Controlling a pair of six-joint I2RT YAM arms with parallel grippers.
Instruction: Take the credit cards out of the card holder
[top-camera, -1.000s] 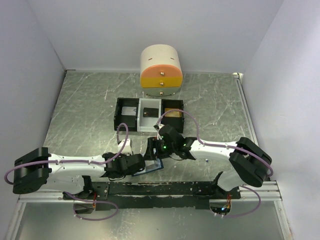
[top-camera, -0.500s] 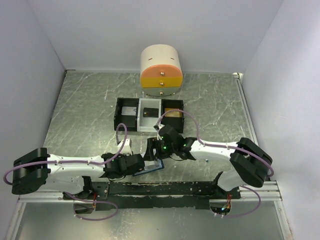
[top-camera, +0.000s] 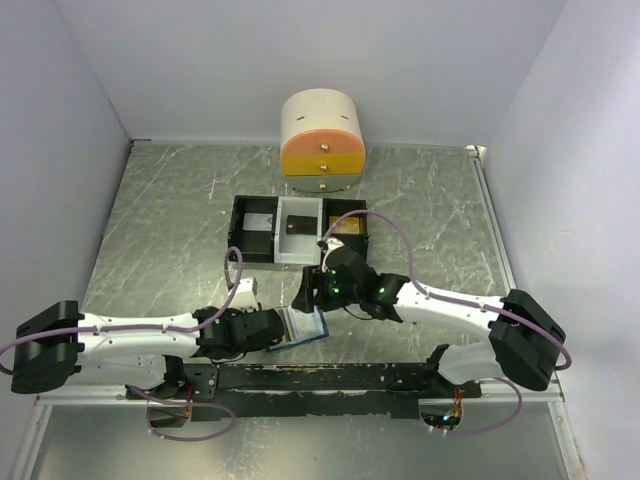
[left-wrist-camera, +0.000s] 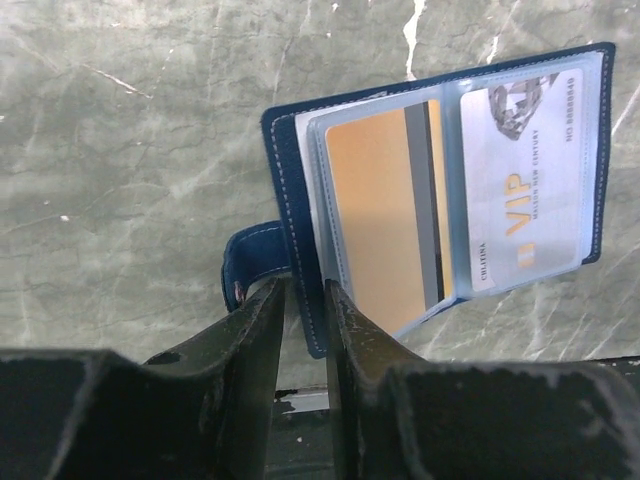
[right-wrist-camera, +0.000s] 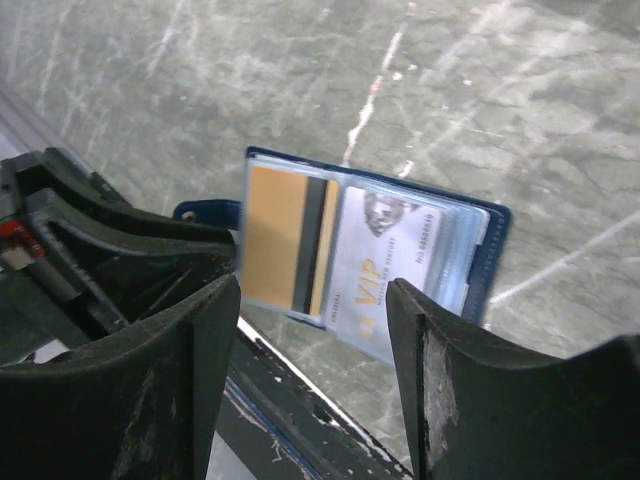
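Observation:
The card holder (top-camera: 304, 325) lies open near the table's front edge, dark blue outside with light blue clear pockets. In the left wrist view the card holder (left-wrist-camera: 450, 190) shows a tan-gold card (left-wrist-camera: 375, 215) with a dark stripe and a white VIP card (left-wrist-camera: 525, 190), both in pockets. My left gripper (left-wrist-camera: 303, 300) is slightly open at the holder's dark left edge beside the clasp tab (left-wrist-camera: 250, 265). My right gripper (right-wrist-camera: 312, 340) is open and empty, hovering just above the holder (right-wrist-camera: 470, 250); the gold card (right-wrist-camera: 272, 235) and VIP card (right-wrist-camera: 385, 260) show between its fingers.
A black-and-white three-compartment tray (top-camera: 255, 258) stands behind the grippers. A cream and orange drawer cabinet (top-camera: 322, 145) is at the back wall. The black mounting rail (top-camera: 330, 378) runs just in front of the holder.
The right arm has stretched out, its elbow moving right, and its gripper has shifted a little back. More of the holder's light inside shows. The left arm has drawn slightly left.

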